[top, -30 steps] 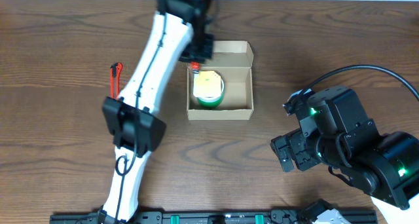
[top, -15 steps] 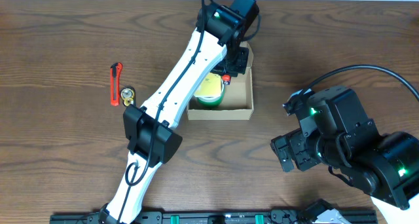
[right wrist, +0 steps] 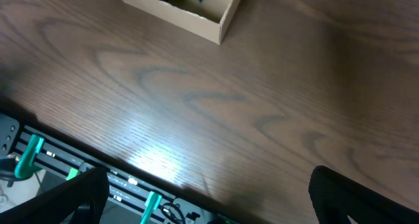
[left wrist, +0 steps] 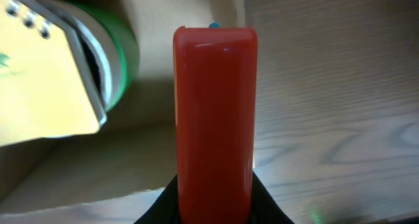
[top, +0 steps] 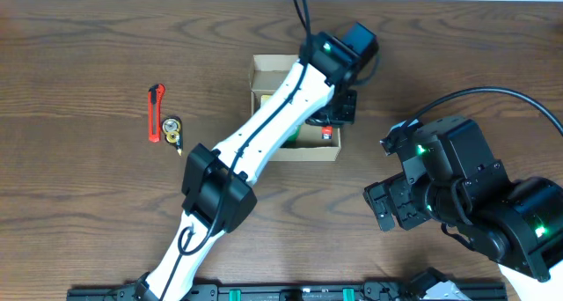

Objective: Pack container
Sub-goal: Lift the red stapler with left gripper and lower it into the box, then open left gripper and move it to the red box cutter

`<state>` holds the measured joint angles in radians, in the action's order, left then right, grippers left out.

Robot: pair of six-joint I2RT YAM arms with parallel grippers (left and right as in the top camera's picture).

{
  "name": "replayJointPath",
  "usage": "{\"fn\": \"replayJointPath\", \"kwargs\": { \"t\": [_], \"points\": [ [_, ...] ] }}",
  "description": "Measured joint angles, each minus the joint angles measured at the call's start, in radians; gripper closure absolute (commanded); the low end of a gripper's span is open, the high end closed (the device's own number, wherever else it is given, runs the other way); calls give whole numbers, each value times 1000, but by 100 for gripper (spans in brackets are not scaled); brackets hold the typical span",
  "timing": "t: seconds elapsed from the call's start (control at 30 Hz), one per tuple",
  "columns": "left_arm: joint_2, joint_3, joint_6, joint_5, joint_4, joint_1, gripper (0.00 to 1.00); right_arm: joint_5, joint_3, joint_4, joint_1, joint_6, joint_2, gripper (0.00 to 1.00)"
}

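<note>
Swinging across to the 4 o'clock corner of the container [top: 264,65], the left claw [top: 327,128] is clamping a red stick [left wrist: 215,112] — not yet dropping it. That container is sitting at 12 o'clock on the surface [top: 88,213], green roll [left wrist: 121,54] already inside — the right claw [right wrist: 209,178] is idling, fingers apart.

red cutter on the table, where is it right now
Overhead view: the red cutter lies on the table's left side, just left of a small round item, well left of the cardboard box.
</note>
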<state>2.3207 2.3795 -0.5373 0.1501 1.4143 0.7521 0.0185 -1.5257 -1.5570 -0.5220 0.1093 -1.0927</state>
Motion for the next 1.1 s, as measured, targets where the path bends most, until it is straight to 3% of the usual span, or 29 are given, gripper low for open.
{"fn": "replayJointPath", "kwargs": {
  "t": [0.53,0.67,0.9,1.1],
  "points": [
    [0,-171,-61,1,-156,-7,94,0,0,-1,0,0,0,1],
    [0,-192,-55,0,-183,-13,79,0,0,-1,0,0,0,1],
    [0,-192,-36,-1,-211,-16,41,0,0,-1,0,0,0,1],
    [0,-192,-31,1,-211,-17,43,0,0,-2,0,0,0,1]
  ]
}}
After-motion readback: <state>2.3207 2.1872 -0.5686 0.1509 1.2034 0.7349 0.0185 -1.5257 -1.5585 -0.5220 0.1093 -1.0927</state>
